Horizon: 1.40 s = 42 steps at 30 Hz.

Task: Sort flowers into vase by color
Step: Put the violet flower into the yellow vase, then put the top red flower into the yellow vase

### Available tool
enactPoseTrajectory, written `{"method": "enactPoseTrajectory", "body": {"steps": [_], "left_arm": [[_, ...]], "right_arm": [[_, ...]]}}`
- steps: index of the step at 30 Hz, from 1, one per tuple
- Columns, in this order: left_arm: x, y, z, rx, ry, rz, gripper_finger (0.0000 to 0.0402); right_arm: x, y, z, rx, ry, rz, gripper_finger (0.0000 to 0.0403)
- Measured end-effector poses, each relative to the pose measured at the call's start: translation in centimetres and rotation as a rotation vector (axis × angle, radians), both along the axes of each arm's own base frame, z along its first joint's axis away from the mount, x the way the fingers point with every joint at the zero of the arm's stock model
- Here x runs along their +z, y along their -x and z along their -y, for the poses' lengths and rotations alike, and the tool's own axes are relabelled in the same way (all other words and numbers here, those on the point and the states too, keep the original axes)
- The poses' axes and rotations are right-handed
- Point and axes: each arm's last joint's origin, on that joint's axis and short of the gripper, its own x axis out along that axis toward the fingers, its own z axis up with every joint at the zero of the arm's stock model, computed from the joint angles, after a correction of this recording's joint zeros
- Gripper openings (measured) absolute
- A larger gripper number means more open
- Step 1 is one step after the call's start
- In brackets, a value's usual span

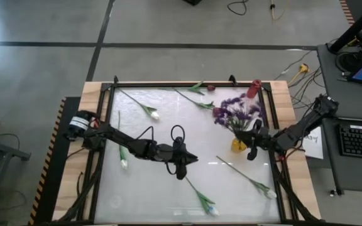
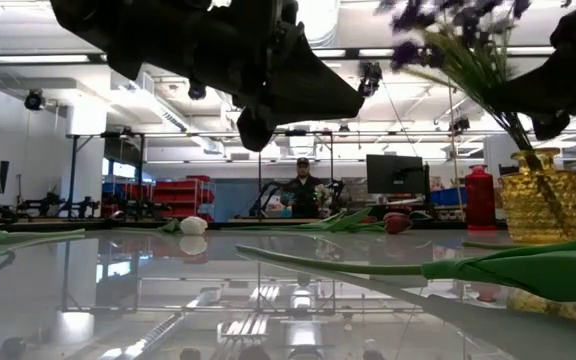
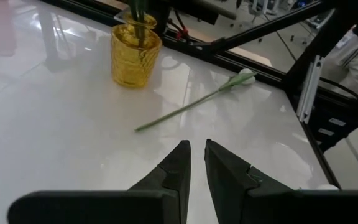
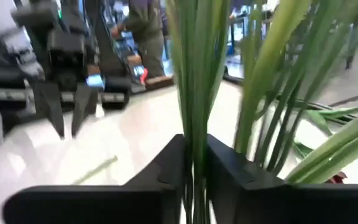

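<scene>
White tulips lie scattered on the glossy table [image 1: 162, 182]: one at the left edge [image 1: 124, 156], one toward the far left [image 1: 144, 110], one near the front [image 1: 205, 199], and one at front right [image 1: 255, 184]; the last also shows in the left wrist view [image 3: 194, 106], near the vase. Two more flowers lie along the far edge, one with a dark red bud [image 1: 210, 87]. The left gripper [image 1: 182, 168] hangs above the table's middle, fingers [image 3: 178, 163] almost pressed together with nothing between them. To its right stands the yellow vase [image 1: 238, 145], holding the purple sprays [image 1: 234, 113]; a red bottle [image 1: 253, 88] stands at the far right corner. The right gripper [image 1: 252, 150] sits just beside the vase, its fingers [image 4: 173, 163] pinching a bundle of green stems [image 4: 199, 93]. In the room beyond, a person [image 2: 301, 187] stands far off.
</scene>
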Motion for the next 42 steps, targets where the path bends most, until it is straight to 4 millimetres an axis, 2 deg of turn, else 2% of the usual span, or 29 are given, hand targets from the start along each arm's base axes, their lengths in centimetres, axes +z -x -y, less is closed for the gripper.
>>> {"method": "enactPoseTrajectory", "body": {"steps": [5, 10, 15, 22, 29, 35, 42], "left_arm": [[0.0, -0.2, -0.9, 0.024, -0.001, -0.002, 0.0037], [-0.2, -0.2, -2.3, 0.061, -0.012, -0.05, 0.0051], [-0.2, 0.4, -3.7, 0.096, -0.035, -0.152, 0.0087], [2.0, 1.9, -6.1, 0.13, -0.095, -0.225, 0.0151], [2.7, 3.0, -8.8, 0.133, -0.17, -0.316, 0.0184], [3.9, 3.3, -8.6, 0.066, -0.275, -0.322, 0.0187], [5.4, 4.5, -6.7, -0.086, -0.296, -0.591, 0.0187]], "right_arm": [[1.4, -0.2, -0.1, 0.007, 0.022, -0.042, 0.0124], [3.2, -0.1, -0.1, 0.012, 0.025, -0.14, 0.0172], [5.5, 0.0, -0.1, 0.017, 0.048, -0.198, 0.0204], [8.3, 0.3, 0.0, 0.043, 0.038, -0.291, 0.0243], [9.4, 0.2, -0.4, 0.115, -0.036, -0.432, 0.0284], [9.9, 0.3, -0.4, 0.084, -0.106, -0.526, 0.0302], [11.4, 0.0, -0.9, 0.105, -0.197, -0.619, 0.0294]]}}
